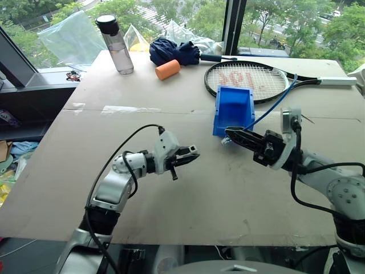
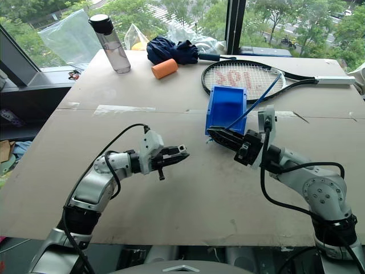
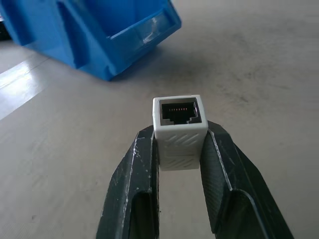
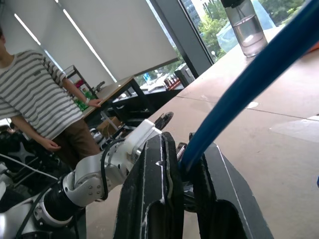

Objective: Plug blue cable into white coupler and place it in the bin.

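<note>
broad tan table (image 1: 188, 188), seen from above, with window and trees beyond its far edge. at the far side: tennis racket (image 1: 251, 80) lying flat, dark blue folded umbrella (image 1: 174, 52), clear water bottle (image 1: 117, 45) standing upright with black cap, orange cylinder (image 1: 167, 69) lying beside the umbrella, clear plastic bags (image 1: 71, 37) against the glass.

near the middle of the table, the bin (image 1: 232, 109), bright blue, sitting just in front of the racket head, touching or overlapping its rim.

left gripper (image 1: 191, 155) raised above the table, pointing toward the right arm, jaws closed on the white coupler (image 3: 179, 130); coupler pinched at its rear half between both fingers (image 3: 134, 184), dark socket opening facing outward, gold contacts visible inside.

right gripper (image 1: 232, 135) hovering just in front of the bin, pointing toward the left gripper, the two well apart; jaws clamped on the blue cable (image 1: 274, 108) near its plug end. cable running from the grip back up over the bin's corner and across the racket strings; plug itself too small and hidden between the fingers to make out.

in the right wrist view, person in a striped shirt (image 4: 37, 94) standing off beyond the table's left side.
</note>
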Available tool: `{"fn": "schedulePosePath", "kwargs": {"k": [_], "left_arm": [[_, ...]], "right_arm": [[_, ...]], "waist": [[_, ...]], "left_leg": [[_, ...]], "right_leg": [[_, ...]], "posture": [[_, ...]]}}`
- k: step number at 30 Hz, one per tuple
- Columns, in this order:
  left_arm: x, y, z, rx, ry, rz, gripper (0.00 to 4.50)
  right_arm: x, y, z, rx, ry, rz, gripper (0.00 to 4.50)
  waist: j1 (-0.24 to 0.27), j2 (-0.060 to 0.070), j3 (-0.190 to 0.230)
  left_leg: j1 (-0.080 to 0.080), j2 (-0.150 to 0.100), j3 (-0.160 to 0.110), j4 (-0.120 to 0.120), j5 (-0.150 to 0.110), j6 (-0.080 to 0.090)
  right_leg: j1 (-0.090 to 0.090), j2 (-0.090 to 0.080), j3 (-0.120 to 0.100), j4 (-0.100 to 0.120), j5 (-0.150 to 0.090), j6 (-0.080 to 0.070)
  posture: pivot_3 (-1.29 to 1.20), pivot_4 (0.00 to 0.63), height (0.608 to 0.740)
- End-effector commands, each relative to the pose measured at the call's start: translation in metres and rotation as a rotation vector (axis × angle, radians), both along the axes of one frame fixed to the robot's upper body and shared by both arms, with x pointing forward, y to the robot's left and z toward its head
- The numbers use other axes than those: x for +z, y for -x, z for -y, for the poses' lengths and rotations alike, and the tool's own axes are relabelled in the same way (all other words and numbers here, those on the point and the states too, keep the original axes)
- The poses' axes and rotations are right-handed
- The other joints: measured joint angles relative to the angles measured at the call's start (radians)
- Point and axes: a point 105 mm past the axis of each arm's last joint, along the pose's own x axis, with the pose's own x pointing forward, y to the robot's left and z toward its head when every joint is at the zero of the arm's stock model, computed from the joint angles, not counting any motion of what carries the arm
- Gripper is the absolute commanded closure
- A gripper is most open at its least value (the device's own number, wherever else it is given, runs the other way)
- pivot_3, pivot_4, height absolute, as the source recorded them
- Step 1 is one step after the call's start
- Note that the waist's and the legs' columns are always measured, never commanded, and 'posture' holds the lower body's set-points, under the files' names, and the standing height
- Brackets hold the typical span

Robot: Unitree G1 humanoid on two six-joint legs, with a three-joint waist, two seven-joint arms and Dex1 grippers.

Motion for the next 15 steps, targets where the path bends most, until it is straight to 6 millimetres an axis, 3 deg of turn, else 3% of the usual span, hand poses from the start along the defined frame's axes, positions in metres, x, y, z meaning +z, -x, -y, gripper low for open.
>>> {"fn": "schedulePosePath", "kwargs": {"k": [1, 15], "left_arm": [[0.005, -0.001, 0.008, -0.081, -0.013, 0.005, 3.97], [-0.010, -0.015, 0.010, -0.259, -0.154, -0.019, 3.97]], "right_arm": [[0.004, -0.003, -0.006, 0.023, 0.053, 0.077, 4.50], [-0.029, -0.016, -0.025, 0.051, 0.307, 0.188, 4.50]], "waist": [[-0.001, 0.000, 0.000], [0.000, 0.000, 0.000]], "left_leg": [[0.000, 0.000, 0.000, 0.000, 0.000, 0.000], [-0.001, 0.000, -0.001, 0.001, 0.000, 0.000]], "right_leg": [[0.000, 0.000, 0.000, 0.000, 0.000, 0.001], [0.000, 0.001, -0.001, 0.000, 0.001, 0.001]], "posture": [[0.00, 0.150, 0.740], [0.00, 0.150, 0.740]]}}
